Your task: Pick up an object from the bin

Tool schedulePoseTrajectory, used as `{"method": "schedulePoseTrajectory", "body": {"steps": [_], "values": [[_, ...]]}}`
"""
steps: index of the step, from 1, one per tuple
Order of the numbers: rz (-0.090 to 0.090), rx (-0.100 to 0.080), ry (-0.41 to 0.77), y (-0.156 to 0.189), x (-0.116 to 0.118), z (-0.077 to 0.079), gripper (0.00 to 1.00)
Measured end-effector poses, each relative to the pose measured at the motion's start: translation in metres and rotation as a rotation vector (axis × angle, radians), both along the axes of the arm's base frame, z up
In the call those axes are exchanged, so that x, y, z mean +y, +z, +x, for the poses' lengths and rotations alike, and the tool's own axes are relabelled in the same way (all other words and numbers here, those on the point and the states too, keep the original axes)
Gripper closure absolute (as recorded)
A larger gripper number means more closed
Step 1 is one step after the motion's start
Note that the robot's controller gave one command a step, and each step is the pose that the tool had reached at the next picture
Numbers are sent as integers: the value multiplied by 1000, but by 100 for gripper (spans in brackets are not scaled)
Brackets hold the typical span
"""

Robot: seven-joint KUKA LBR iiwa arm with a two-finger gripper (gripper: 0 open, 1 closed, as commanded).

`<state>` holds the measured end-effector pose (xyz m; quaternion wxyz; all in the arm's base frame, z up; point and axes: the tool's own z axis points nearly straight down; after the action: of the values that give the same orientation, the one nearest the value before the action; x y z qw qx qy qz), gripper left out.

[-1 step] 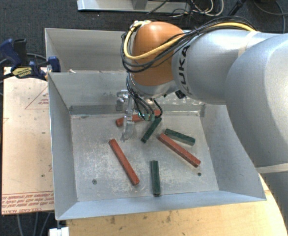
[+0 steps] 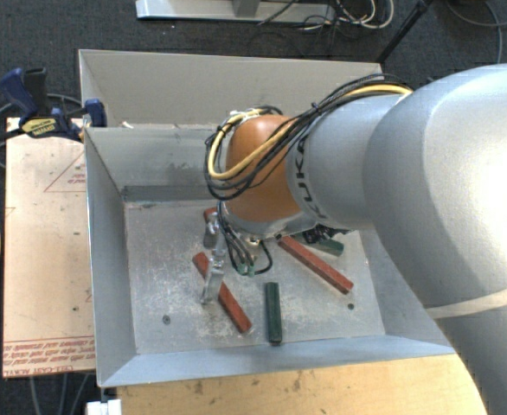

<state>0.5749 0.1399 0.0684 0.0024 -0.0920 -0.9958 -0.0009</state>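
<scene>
Down near the middle of the bin [image 2: 106,232] floor, a little toward the left wall as my camera sees it, the gripper [image 2: 209,289] hangs low with its tip right at a red-brown bar [image 2: 234,309]. That bar lies flat on the floor and slanted. Its far end sticks out just left of the gripper and its near end points toward the bin's near wall. From this angle I cannot tell whether the claw is spread or pressed together, and I cannot say whether it touches the bar or only hovers just above it.

Just beside the bar's near end, on the side toward the right wall, a dark green bar [image 2: 272,312] lies flat, running from far to near and stopping close to the near wall. The two bars are near each other but apart.

Toward the right side of the floor a second red-brown bar [image 2: 318,266] lies slanted, well apart from the gripper, with its far end running in under the wrist. Just beyond it a dark green piece [image 2: 330,245] pokes out from under the arm [image 2: 426,188], mostly hidden. Behind the gripper, toward the far wall, I see a small red scrap [image 2: 210,216], too covered to name.

Above all this sits the orange cover [image 2: 258,180] on the wrist, with yellow and black cables [image 2: 223,154] looped round it.
</scene>
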Motion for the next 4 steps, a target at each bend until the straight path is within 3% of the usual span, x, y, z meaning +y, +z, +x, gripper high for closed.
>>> {"method": "schedulePoseTrajectory", "body": {"steps": [1, 2, 3, 4], "values": [[-2, -5, -270, 32, -22, -18, 0], [-3, -3, -406, 31, -10, -29, 0], [-3, -1, -510, 0, -7, -41, 0], [-2, -4, -510, 0, -7, -41, 0]]}}
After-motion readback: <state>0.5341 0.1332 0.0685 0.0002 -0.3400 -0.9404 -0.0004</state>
